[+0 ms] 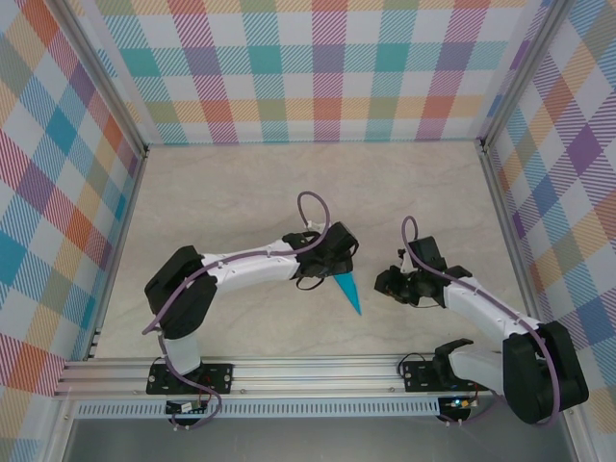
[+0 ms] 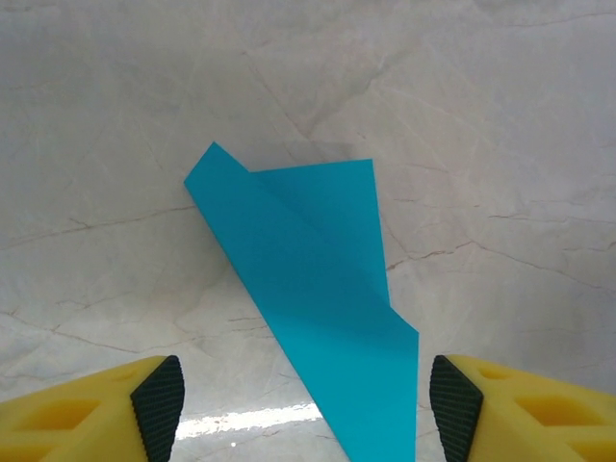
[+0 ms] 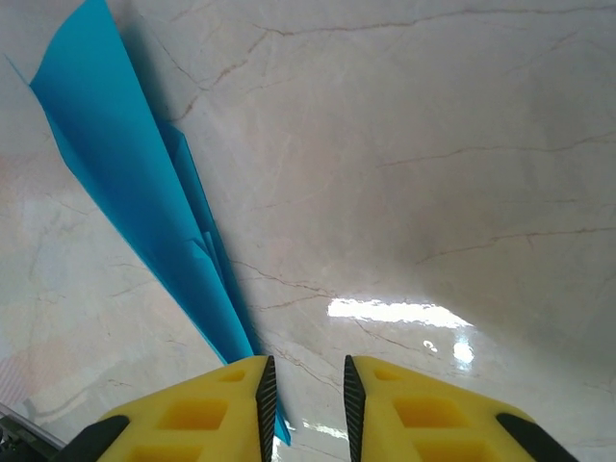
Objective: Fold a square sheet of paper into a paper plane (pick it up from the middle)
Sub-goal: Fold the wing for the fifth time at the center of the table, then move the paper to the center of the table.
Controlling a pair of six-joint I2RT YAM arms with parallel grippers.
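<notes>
Nearest my side of the worktop (image 1: 241, 192), the paper plane (image 1: 347, 291) lies with its sharp nose toward the arm bases, between the 2 wrists. It already reads as a slim dart, so I judge the folding close to done and the step in hand to be letting it rest flat, or taking a fresh hold at its middle.

The right fingers (image 3: 221, 414) stand just apart, with a narrow slit of worktop between the pads. The plane's thin end runs down beside the left pad, and I see nothing clamped. The left fingers (image 2: 159, 399) stand wide apart, 1 on each side of the broad tail, not touching it.

To do this well, I would move each wrist straight up, because a sideways drift could drag the light paper or spring a crease open. For a pick-up, I would centre the left fingers over the middle fold before closing.

From the right wrist, the very tip shows past the left finger, but I cannot tell whether it touches the pad. 1 wing looks lifted off the worktop. From above, the left wrist covers the tail, and the centre crease is too small to make out.
</notes>
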